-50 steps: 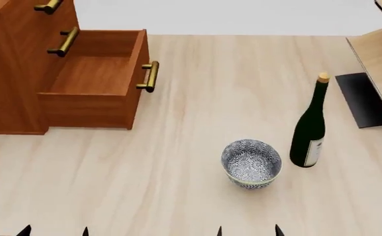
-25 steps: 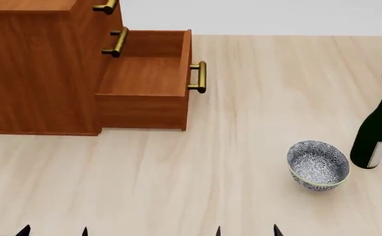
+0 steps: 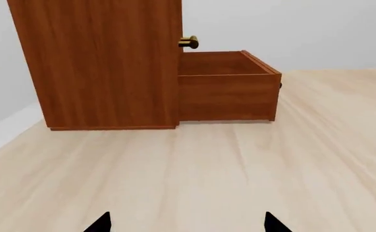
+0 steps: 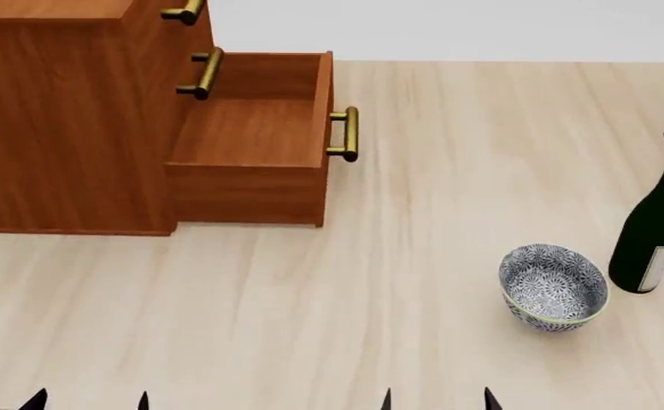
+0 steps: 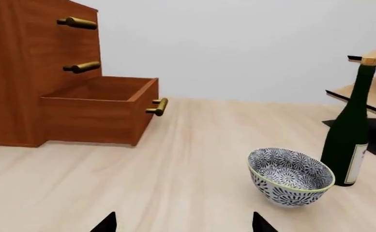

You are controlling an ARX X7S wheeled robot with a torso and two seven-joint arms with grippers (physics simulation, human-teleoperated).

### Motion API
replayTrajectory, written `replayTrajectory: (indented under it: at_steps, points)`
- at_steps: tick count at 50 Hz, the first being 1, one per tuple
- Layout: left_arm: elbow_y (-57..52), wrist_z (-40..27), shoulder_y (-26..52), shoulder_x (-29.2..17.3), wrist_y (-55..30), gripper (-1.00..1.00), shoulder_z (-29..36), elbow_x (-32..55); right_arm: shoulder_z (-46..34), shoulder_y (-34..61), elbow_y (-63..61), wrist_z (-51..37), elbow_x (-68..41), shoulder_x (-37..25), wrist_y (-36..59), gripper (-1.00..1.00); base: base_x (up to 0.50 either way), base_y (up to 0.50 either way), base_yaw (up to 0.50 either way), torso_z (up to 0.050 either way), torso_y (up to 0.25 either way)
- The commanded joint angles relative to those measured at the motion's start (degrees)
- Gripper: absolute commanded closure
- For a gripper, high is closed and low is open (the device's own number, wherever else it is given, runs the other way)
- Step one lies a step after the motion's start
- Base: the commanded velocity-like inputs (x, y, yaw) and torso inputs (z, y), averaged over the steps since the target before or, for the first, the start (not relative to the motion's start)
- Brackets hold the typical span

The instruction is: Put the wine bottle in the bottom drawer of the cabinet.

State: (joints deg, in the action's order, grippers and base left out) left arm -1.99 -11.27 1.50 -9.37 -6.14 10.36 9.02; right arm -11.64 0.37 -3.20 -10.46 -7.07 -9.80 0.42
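The wine bottle [image 4: 655, 224] stands upright at the right edge of the head view, dark green with a tan cork and white label; it also shows in the right wrist view [image 5: 350, 130]. The cabinet [image 4: 69, 120] stands at the left with its bottom drawer [image 4: 257, 137] pulled open and empty; both show in the left wrist view, cabinet [image 3: 104, 63] and drawer [image 3: 226, 84], and the drawer in the right wrist view [image 5: 100, 108]. My left gripper [image 4: 89, 401] and right gripper [image 4: 437, 400] are open and empty at the near edge, far from bottle and drawer.
A patterned blue-and-white bowl [image 4: 552, 286] sits just left of the bottle, also in the right wrist view [image 5: 290, 176]. The two upper drawers are shut, with brass handles [image 4: 198, 74]. A pale rack with a black base [image 5: 368, 92] stands behind the bottle.
The head view swung left between one second and half a second ago, bringing the cabinet toward centre and the bottle to the right edge. Since then only the fingertips shifted slightly.
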Motion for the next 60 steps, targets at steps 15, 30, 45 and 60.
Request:
replayTrajectory:
  at_steps: [15,30,45,60]
  points:
    - [-33.32,-5.17,0.28,-5.72,-33.75,-1.00,-7.26,13.05,2.61,-2.79,-27.07,-3.53,-2.38,-6.57,18.46,-1.00,0.00,0.00,0.00,0.000,0.000]
    - [-53.37,-9.57,4.03,-9.73,-52.05,-1.00,-13.65,22.77,5.08,-2.58,-44.33,-5.04,-6.93,-9.75,29.85,-1.00,0.00,0.00,0.00,0.000,0.000]
    - [-57.85,-36.56,8.97,-26.26,-45.82,-1.00,-13.81,51.35,5.94,-2.48,-52.50,-7.42,-7.06,-11.77,36.21,-1.00,0.00,0.00,0.00,0.000,0.000]
    - [-57.97,-52.63,16.72,-46.37,-23.55,-1.00,5.99,59.97,1.79,0.93,-56.74,-17.10,-12.67,-18.37,37.80,-1.00,0.00,0.00,0.00,0.000,0.000]
